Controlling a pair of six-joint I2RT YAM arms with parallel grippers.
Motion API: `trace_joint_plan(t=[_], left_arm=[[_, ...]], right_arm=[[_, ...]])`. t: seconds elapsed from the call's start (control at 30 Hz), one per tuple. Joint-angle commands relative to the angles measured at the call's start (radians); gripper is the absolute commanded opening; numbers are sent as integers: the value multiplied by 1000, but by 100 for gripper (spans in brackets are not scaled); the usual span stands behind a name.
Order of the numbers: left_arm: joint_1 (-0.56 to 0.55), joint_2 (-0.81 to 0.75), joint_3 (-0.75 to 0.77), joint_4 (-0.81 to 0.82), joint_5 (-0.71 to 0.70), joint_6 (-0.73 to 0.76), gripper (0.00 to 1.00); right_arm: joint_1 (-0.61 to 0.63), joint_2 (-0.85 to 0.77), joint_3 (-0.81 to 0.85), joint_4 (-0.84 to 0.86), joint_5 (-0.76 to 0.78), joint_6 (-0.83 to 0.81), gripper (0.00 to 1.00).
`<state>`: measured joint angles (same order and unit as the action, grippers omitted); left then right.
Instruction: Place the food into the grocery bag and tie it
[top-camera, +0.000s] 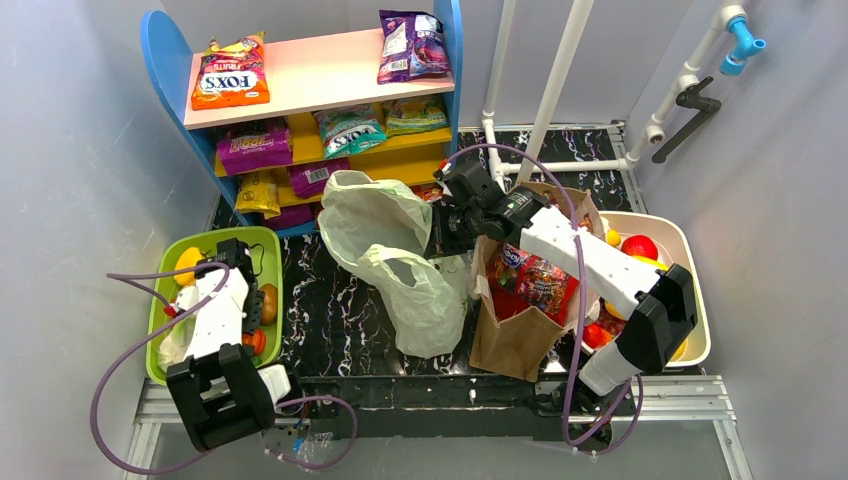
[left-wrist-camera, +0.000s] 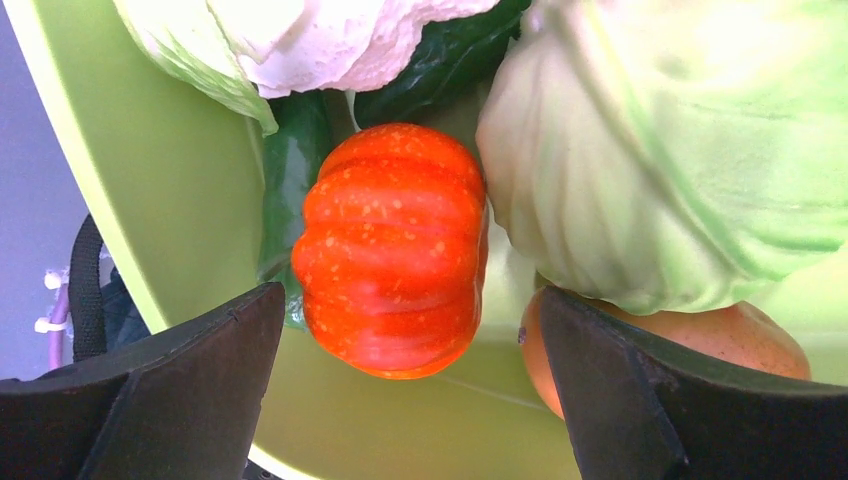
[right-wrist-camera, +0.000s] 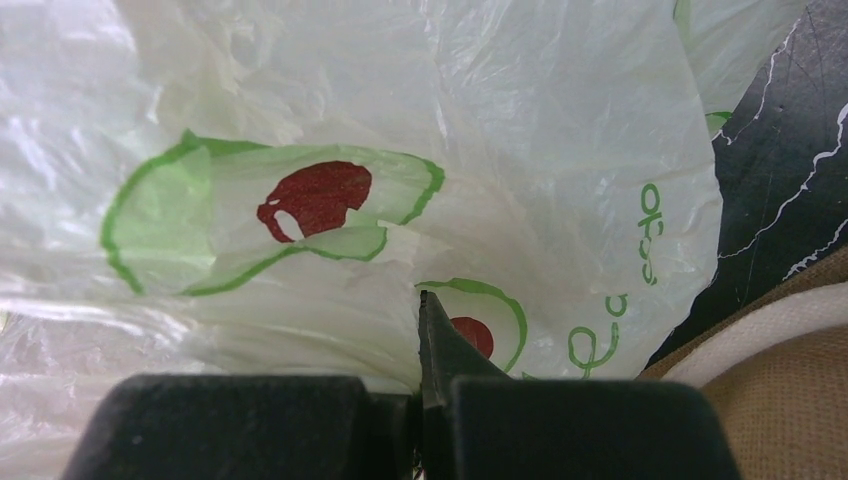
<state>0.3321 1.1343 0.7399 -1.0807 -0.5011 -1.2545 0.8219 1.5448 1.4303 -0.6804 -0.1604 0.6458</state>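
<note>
The food lies in a green tray (top-camera: 268, 243). In the left wrist view an orange-red ribbed pumpkin (left-wrist-camera: 393, 250) sits just beyond my open left gripper (left-wrist-camera: 410, 385), centred between its fingers (left-wrist-camera: 180, 390) and untouched. A pale green cabbage (left-wrist-camera: 680, 150), a white cauliflower (left-wrist-camera: 320, 40) and a tan round piece (left-wrist-camera: 740, 335) crowd around it. The grocery bag (top-camera: 400, 270) is held up open mid-table, mouth toward the tray. My right gripper (top-camera: 437, 235) is shut on the bag's right edge; in the right wrist view the gripper (right-wrist-camera: 425, 330) has bunched plastic (right-wrist-camera: 400, 120) pinched in its jaws.
A brown paper bag (top-camera: 515, 335) with a snack packet stands under the right arm. A white tub (top-camera: 690, 260) of fruit sits at the far right. A blue shelf (top-camera: 320, 70) of snack packets stands behind. A yellow piece (top-camera: 187, 262) lies at the tray's far left.
</note>
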Motion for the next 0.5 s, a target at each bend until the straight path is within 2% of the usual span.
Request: trace_joint_plan(t=[0.0,0.07,0.17,0.3,0.47], left_arm=[[13,-34,-1,10,-20,-18,99],[16,-43,-16,35,-13,-17,99],[18,-46,-28,54,-9,-14,89],[23,-37,-15,41,-11,-21,81],[25,-23,1,33,-1,-24,47]], right_arm=[[-4,4,20,19,-8,-27,1],[-4,8,22,19,-14,-29,1],[-4,13,24,18,-21,-32,1],[-5,14,24,17,-20,-36,1],[-7,17,22,18,-21,-37,1]])
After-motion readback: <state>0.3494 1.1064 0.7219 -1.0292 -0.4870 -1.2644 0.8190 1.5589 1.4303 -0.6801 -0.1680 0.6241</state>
